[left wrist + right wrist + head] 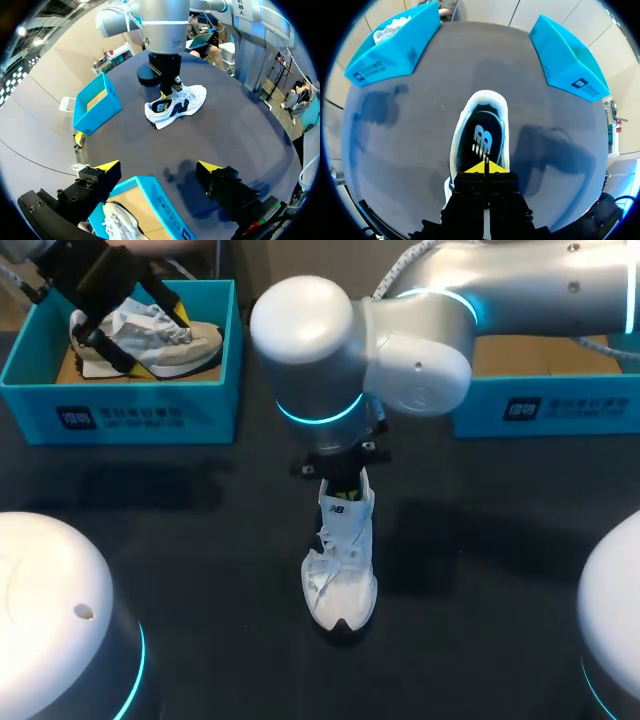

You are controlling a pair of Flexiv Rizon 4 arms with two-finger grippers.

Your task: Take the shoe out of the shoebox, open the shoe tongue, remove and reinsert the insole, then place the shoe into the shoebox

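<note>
I judge this to be the tongue-opening step: my right pincer (485,168) is closed, apparently with its tips behind the padded tongue (337,508) of the white, soft-looking laced shoe (340,580) directly beneath it on the dark tabletop (480,540). Next comes drawing the tongue back, then gripping the flat dark insole (481,140) just ahead of the tips. My left pincer (157,167) hangs open above a stiff blue shoebox (165,210).

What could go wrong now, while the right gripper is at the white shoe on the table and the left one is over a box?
1. The right gripper is shut behind the tongue of the white shoe, and nothing holds the shoe down. A pull may lift or drag it instead of opening it.
2. The left gripper hangs open over the shoebox wall. If it descends, a finger may hit that wall.
</note>
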